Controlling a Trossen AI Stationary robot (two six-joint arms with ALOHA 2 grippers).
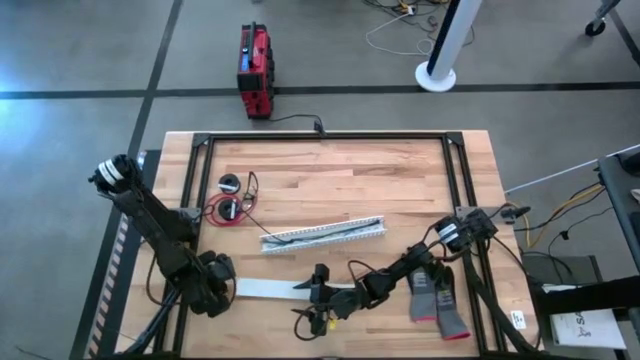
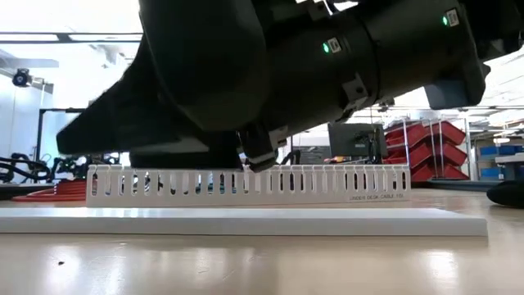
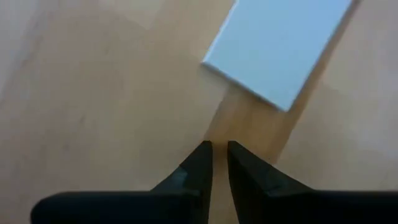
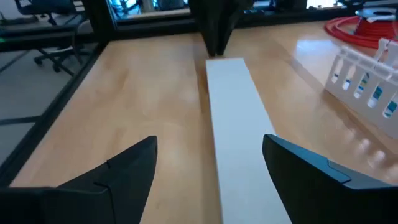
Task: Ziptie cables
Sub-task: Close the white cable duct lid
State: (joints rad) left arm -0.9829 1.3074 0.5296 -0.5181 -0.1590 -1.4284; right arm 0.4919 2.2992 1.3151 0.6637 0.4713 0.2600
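Note:
A small red and black wire coil (image 1: pixel 226 208) lies at the table's left, and thin black cables (image 1: pixel 312 321) loop near the front edge, just nearside of my right gripper. A flat white strip (image 1: pixel 268 288) lies along the front of the table. My left gripper (image 3: pixel 219 155) is shut and points down at the bare wood just off the strip's left end (image 3: pixel 280 53). My right gripper (image 4: pixel 211 155) is open over the strip's middle, one finger on either side of the strip (image 4: pixel 239 130), touching nothing.
A long white slotted strip (image 1: pixel 325 233) lies across the table's middle and shows behind the flat strip in the low view (image 2: pixel 246 187). Two grey and red gloves (image 1: pixel 437 300) lie at the front right. A black frame (image 1: pixel 330 138) borders the table. A red box (image 1: pixel 255 70) stands on the floor beyond it.

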